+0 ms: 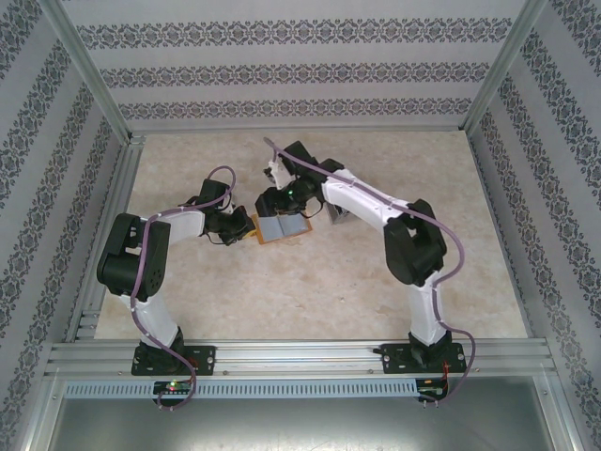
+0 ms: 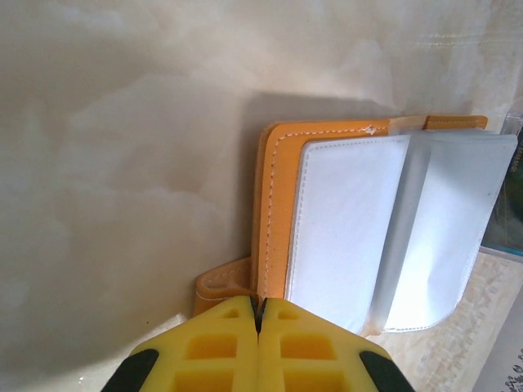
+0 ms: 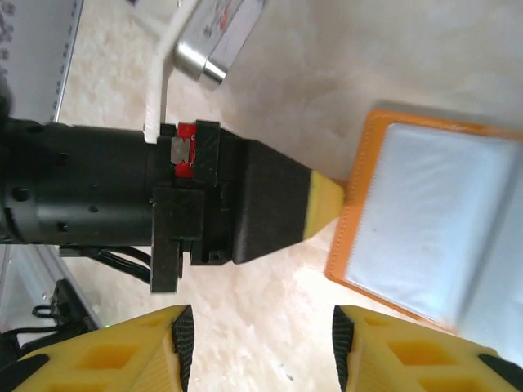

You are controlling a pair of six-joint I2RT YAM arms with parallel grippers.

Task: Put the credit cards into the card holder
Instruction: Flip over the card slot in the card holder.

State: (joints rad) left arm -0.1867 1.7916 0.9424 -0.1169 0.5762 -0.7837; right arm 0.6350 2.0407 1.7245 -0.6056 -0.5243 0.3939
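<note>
Your left gripper (image 2: 257, 325) is clamped on the edge of the card holder (image 2: 274, 212); your right gripper (image 3: 260, 347) hovers nearby, fingers spread apart.

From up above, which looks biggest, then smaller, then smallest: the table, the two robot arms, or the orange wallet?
1. Table.
2. Left arm and right arm: these look about alike, so I won't rank them.
3. Orange wallet, the smallest.

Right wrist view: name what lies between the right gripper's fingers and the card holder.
Bare table lies between the right gripper and the card holder in the right wrist view; the left gripper pinches the holder's orange edge nearby.
</note>
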